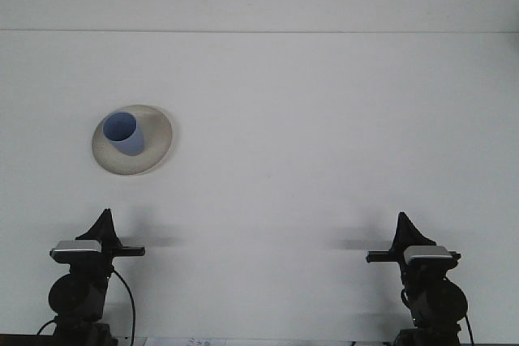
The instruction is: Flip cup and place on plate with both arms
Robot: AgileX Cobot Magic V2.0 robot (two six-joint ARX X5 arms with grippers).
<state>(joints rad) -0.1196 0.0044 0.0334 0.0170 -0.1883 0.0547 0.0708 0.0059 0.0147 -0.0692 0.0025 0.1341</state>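
A blue cup (123, 133) stands upright, mouth up, on a beige plate (154, 146) at the left of the white table. My left gripper (104, 220) sits low at the near left edge, well short of the plate. Over at the near right edge is my right gripper (402, 224), far from the cup. Both point away from the camera, each showing as a single dark tip, and neither holds anything that I can see.
The white table (324, 135) stretches back to a line where it meets the wall. A black cable runs down beside the left arm (77, 293).
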